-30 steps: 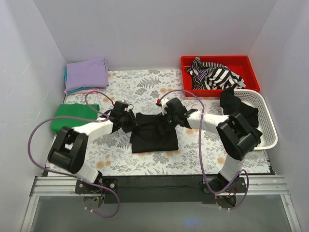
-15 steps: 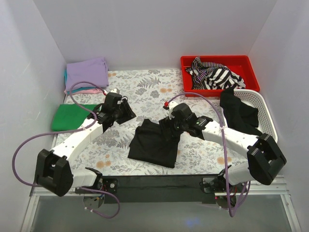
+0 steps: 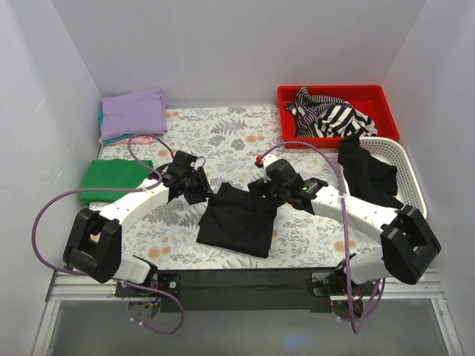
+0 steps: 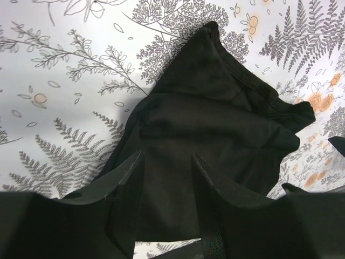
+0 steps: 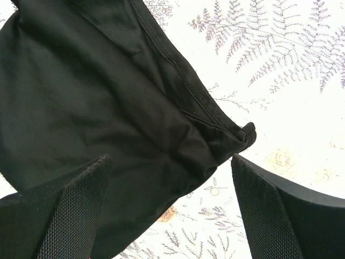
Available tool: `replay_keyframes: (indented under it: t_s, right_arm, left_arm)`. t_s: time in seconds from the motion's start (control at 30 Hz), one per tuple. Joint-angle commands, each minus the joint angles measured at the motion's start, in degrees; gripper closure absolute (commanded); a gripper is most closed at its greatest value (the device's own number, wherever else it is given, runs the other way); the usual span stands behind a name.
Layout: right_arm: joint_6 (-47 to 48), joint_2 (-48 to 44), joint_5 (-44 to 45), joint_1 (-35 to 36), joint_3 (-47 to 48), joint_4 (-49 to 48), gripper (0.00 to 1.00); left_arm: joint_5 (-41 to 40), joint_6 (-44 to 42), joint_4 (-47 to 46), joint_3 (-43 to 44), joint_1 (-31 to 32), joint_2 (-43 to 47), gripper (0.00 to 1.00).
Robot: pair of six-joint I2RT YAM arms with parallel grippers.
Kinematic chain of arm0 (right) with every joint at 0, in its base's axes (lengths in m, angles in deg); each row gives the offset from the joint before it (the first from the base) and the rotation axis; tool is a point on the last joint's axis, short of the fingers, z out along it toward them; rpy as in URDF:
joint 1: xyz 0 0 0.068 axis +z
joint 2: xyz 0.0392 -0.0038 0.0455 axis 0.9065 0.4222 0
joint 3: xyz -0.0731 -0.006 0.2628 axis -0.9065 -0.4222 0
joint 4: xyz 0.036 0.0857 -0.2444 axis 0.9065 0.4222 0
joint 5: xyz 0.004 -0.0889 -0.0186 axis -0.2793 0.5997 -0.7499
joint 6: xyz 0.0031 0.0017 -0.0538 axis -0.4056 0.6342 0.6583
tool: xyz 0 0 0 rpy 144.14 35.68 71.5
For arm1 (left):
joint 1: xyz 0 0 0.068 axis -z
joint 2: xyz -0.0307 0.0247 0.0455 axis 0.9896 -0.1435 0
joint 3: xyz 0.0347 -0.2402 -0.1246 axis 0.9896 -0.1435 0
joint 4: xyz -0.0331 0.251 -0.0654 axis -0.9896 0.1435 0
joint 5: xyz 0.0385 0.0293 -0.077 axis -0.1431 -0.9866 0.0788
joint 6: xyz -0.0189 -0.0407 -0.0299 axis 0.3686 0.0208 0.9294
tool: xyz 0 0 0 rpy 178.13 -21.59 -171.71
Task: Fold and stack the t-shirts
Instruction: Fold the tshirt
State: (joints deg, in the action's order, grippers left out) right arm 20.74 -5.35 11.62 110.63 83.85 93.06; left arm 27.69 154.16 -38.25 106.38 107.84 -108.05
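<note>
Left tool (image 3: 203, 188), right tool (image 3: 261, 195) above t-shirt (image 3: 237, 222)

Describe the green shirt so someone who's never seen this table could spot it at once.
On the floral-print table, find the left edge, where a lavender t-shirt lies folded in the back corner. One step toward the table's near edge lies the green t-shirt, folded flat. It is the only bright green item there.

A black t-shirt (image 3: 237, 219) on a white table cover (image 3: 223, 137) of grey ferns and orange blooms, a lavender shirt (image 3: 133, 111) and green shirt (image 3: 111, 176) at left, a red tray (image 3: 283, 111) of black-and-white striped fabric (image 3: 334, 117) far right.
</note>
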Motion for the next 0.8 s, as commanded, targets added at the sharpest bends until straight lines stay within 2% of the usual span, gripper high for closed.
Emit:
replay_keyframes:
  t_s: [0.0, 0.27, 0.77]
  right_arm:
    - [-0.54, -1.85, 0.70, -0.17, 1.84, -0.45, 0.04]
    - [-0.81, -3.52, 0.79, -0.17, 0.96, -0.54, 0.04]
    - [-1.34, -2.03, -3.16, -0.16, 0.17, -2.38, 0.04]
  left_arm:
    - [0.82, 0.29, -2.52, -0.30, 0.72, -2.01, 0.62]
    - [-1.90, -0.33, -4.37, -0.04, 1.07, -5.88, 0.62]
    - [-5.78, -0.68, -5.95, 1.72, 1.07, -7.64, 0.62]
